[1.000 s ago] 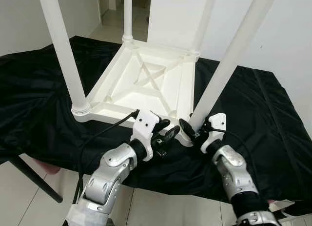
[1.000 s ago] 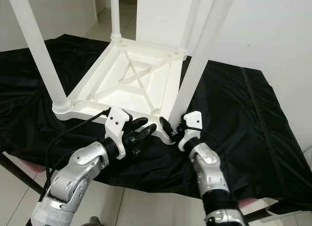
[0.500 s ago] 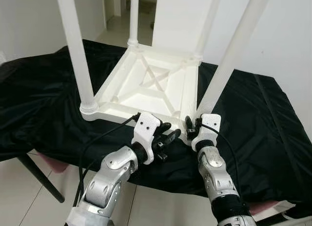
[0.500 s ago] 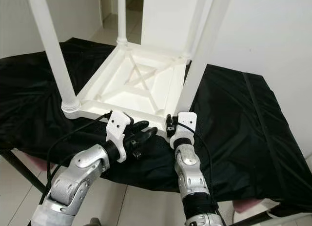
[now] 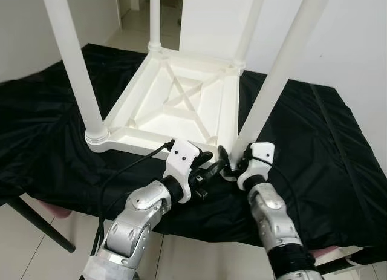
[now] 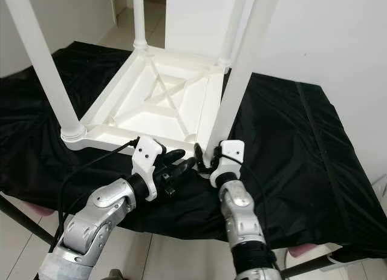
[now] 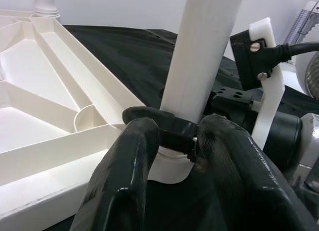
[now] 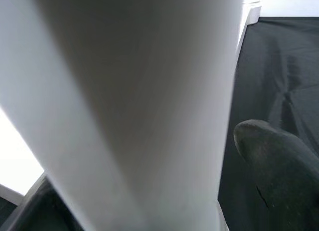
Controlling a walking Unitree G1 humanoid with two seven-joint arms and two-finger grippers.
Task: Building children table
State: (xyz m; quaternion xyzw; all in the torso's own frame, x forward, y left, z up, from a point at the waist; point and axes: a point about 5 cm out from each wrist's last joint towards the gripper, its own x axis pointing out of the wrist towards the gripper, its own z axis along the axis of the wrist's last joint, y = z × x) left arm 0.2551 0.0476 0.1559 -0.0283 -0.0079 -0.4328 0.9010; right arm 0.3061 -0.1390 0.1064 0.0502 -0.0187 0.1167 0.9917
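A white children's table [image 5: 151,146] lies upside down on a black cloth, its legs pointing up. My right gripper [image 5: 225,162] is open around the base of the near-right leg [image 5: 275,80], where that leg meets the frame corner. In the right wrist view the leg [image 8: 139,91] looms close, with one black finger [image 8: 279,161] beside it. My left gripper [image 5: 211,166] sits just left of that corner, open. Its fingers [image 7: 124,181] point at the leg base [image 7: 172,163] without touching it.
The black cloth [image 5: 314,147] covers a raised surface whose front edge runs just below my wrists. Tiled floor and a dark support leg [image 5: 36,222] lie below at the left. A white wall stands behind, with a doorway [image 5: 136,8] left of centre.
My right gripper, open beside the near-right leg a second ago, has turned and is still open. The left gripper has stayed near the corner. The camera has shifted slightly.
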